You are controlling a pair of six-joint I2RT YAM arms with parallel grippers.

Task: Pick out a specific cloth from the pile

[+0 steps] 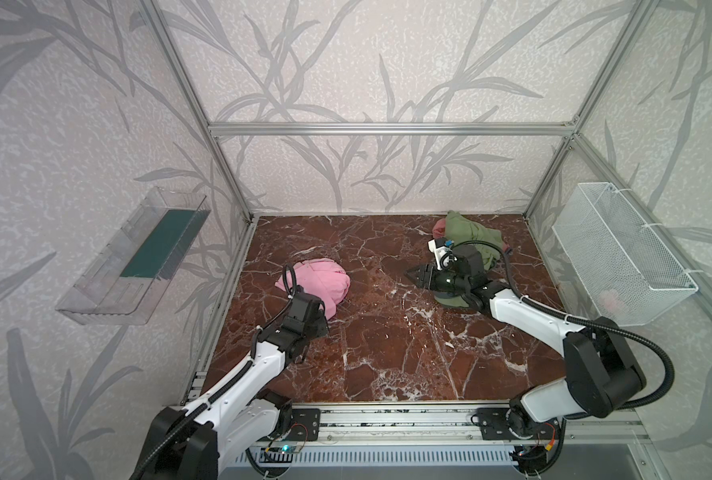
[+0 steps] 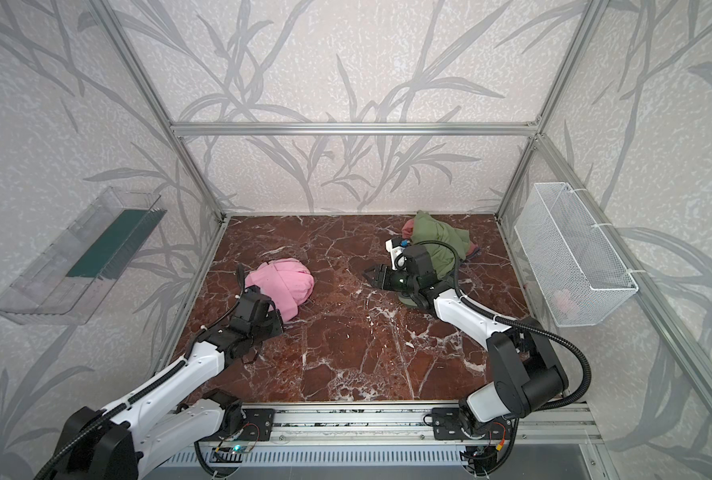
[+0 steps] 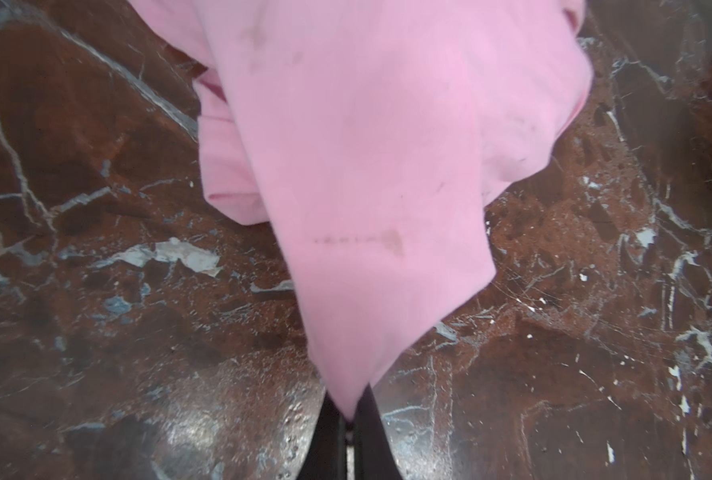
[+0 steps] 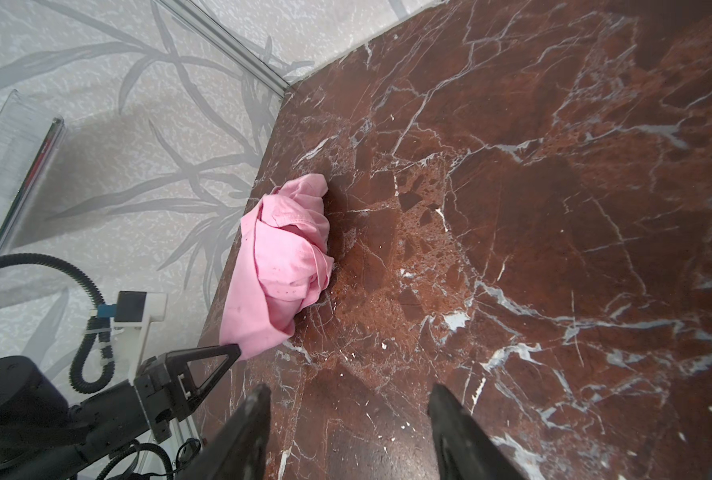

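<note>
My left fingers point(image 3: 328, 440) are clamped on a corner of the cloth point(image 3: 367, 166), well apart from the pile point(image 1: 470, 239), my right fingers point(image 4: 250, 419) stand apart and empty, so next I should lift it gently clear.

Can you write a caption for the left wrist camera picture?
Left gripper shut on a corner of the pink cloth over the marble table.

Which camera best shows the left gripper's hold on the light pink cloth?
The left wrist view, closest: the left gripper is shut on a corner of the light pink soft cloth. The right wrist view shows this side-on, smaller; both top views hide it behind the arm.
</note>
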